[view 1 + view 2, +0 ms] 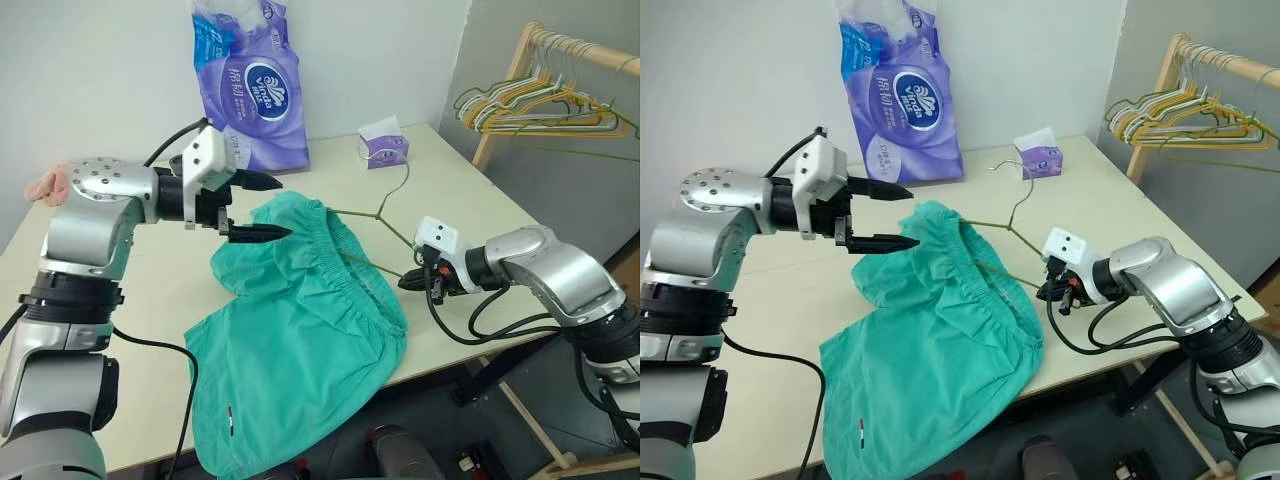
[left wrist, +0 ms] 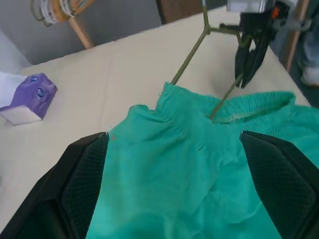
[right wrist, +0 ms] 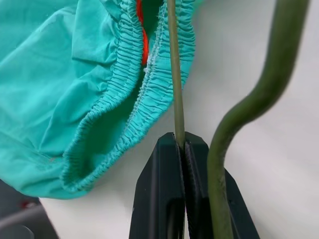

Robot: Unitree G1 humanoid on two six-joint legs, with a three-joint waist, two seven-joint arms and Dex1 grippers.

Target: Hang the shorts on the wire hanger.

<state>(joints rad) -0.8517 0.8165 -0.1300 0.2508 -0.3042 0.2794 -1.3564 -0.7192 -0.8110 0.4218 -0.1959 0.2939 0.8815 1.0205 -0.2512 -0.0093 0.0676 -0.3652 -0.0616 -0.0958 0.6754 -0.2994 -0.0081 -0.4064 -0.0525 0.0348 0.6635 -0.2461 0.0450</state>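
Shorts (image 1: 300, 330) lie at frame centre on the desk (image 1: 470, 200); wire hanger (image 1: 385, 225) enters their waistband from upper right.

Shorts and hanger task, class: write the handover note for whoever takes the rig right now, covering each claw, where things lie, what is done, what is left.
Left claw: open, empty, hovering over the shorts.
Right claw: shut on the hanger, gripping one wire.
Shorts lie on the table, legs drooping over the near edge.
Done: one hanger arm runs into the waistband.
Left: get the rest of the hanger into the shorts.
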